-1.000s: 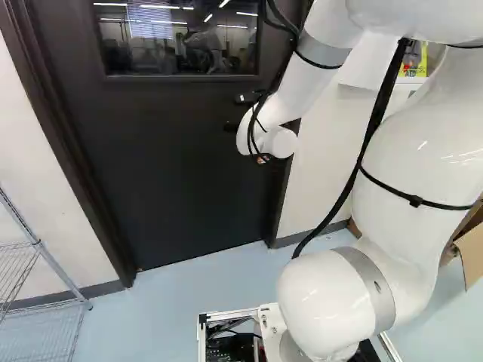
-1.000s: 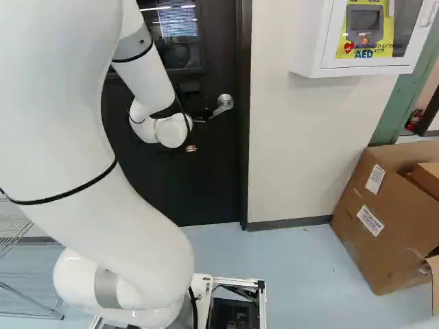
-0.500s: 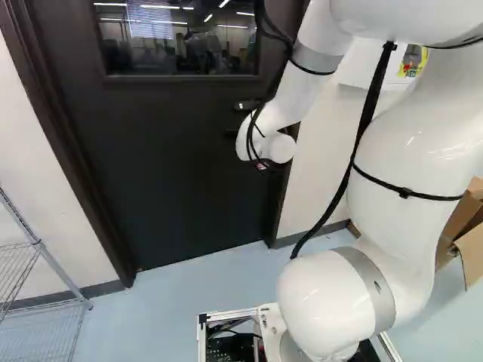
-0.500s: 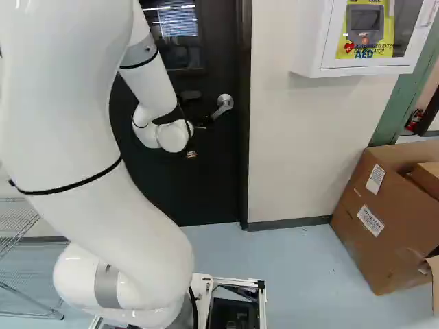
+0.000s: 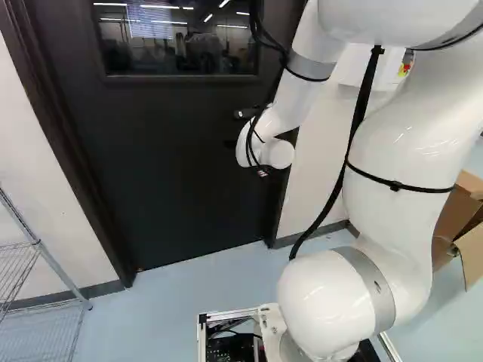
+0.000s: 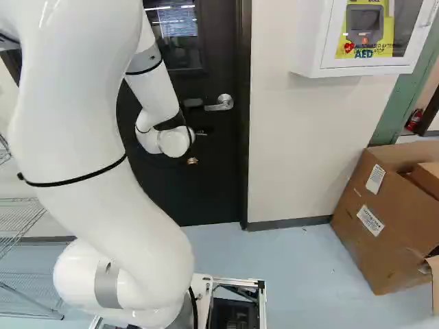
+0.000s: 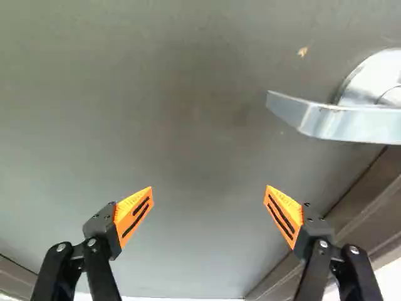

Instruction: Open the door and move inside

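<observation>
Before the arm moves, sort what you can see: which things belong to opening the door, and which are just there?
For the job:
dark door with window
silver metal lever handle
black, orange-padded jaws, open

Just there:
brown cardboard box
grey wire shelving
white wall cabinet

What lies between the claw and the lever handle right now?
No object shows there: in the wrist view, only the bare face of the door appears between the open claw and the lever handle.
</observation>
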`<state>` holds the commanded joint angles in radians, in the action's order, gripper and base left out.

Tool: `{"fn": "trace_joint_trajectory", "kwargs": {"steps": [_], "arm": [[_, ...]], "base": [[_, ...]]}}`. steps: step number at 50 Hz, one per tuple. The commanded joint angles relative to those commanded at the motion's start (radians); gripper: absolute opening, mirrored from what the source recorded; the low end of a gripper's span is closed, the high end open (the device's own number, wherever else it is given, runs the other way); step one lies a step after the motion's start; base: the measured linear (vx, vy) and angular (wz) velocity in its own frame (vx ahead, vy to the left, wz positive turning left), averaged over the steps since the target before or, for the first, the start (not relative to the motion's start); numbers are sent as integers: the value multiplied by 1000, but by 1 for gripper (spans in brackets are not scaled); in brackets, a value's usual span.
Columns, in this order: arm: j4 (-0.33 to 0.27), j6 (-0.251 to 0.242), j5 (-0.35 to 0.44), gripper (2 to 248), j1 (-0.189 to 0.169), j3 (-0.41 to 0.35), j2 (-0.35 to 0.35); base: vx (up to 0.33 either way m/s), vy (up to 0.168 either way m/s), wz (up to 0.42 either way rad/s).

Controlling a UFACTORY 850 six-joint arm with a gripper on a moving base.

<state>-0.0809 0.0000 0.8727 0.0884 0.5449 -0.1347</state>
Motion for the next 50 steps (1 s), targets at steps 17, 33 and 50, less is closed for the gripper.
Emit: {"fn": "trace_joint_trajectory", "kwargs": {"steps": [17, 33, 50], "arm": [[0, 0, 0, 247, 2, -71, 82], [0, 0, 0, 247, 0, -88, 136], [0, 0, 0, 247, 0, -86, 177]], "base": [[0, 0, 0], [0, 0, 0], [0, 0, 0]]}}
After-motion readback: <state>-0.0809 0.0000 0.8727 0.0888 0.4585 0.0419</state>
